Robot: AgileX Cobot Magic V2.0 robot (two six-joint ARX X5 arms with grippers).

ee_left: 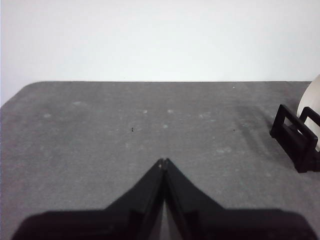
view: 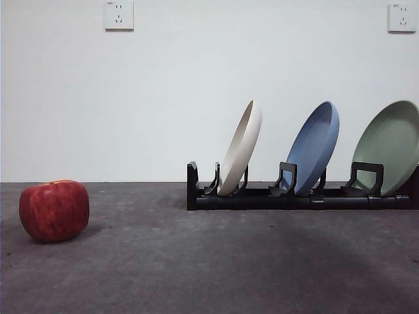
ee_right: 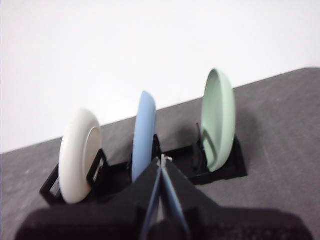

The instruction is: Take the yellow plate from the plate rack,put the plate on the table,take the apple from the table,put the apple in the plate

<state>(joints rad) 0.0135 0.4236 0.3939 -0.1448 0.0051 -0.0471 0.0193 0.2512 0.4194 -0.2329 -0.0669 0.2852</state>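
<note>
The cream yellow plate (view: 241,147) stands on edge in the left slot of the black plate rack (view: 262,195); the right wrist view shows that plate (ee_right: 79,155) and the rack (ee_right: 220,170) a short way beyond my right gripper (ee_right: 162,160), which is shut and empty. The red apple (view: 54,210) rests on the dark grey table (view: 216,268) at the left. My left gripper (ee_left: 163,162) is shut, empty, above bare table (ee_left: 125,130), with the rack's end (ee_left: 296,137) and a sliver of the cream plate (ee_left: 314,102) off to one side. Neither arm shows in the front view.
A blue plate (view: 315,147) and a pale green plate (view: 391,145) stand in the rack's other slots, to the right of the cream one. A white wall with two sockets (view: 118,14) rises behind the table.
</note>
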